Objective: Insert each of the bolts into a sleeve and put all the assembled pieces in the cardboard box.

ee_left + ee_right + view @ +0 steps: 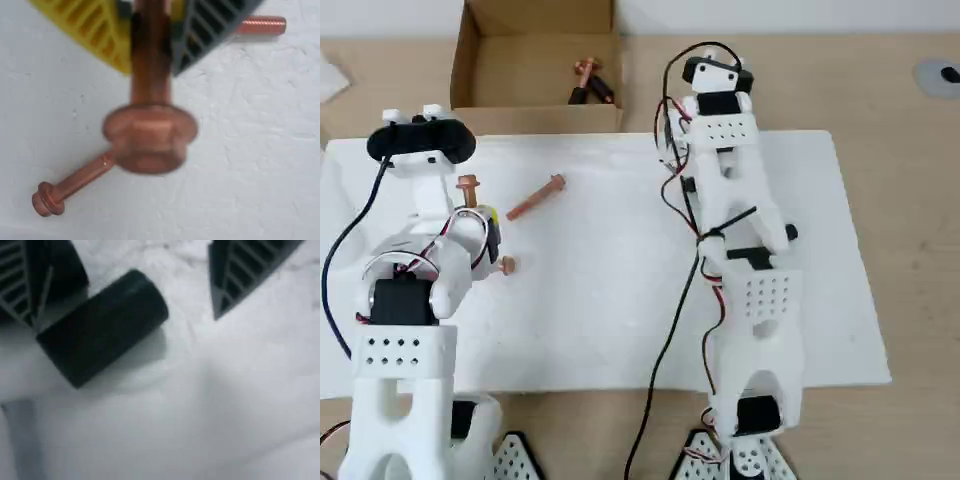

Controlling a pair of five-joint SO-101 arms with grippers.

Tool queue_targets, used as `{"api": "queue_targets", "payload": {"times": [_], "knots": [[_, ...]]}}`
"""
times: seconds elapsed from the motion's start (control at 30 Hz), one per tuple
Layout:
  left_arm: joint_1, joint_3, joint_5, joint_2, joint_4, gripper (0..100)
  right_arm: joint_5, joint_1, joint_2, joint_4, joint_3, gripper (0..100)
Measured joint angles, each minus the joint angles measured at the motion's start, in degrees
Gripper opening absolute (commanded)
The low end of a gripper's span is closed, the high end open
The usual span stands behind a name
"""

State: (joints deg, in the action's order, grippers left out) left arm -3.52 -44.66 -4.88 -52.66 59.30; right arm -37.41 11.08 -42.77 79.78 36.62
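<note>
Bright, even light from overhead falls on the white foam mat [610,300] and the tan wooden table [900,130], leaving only faint, soft-edged shadows. The black cylindrical sleeve [102,335] casts a pale grey shadow beside itself, and the copper-coloured flanged bolt [149,135] shows a dull sheen without glare.
</note>
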Motion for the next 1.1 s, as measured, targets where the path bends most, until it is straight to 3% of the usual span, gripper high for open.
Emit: {"api": "queue_targets", "payload": {"times": [0.43, 0.73, 1.1], "knots": [[0.0, 0.0, -1.93, 0.0, 0.0, 1, 0.0, 0.0, -0.35, -1.49, 0.0, 24.9], [0.0, -0.97, -2.11, -0.09, 0.0, 1, 2.55, 0.0, -0.35, -1.49, 0.0, 1.6], [0.0, -0.97, -2.11, -0.18, 0.0, 1, 9.23, 0.0, -0.35, -1.49, 0.0, 2.4]]}}
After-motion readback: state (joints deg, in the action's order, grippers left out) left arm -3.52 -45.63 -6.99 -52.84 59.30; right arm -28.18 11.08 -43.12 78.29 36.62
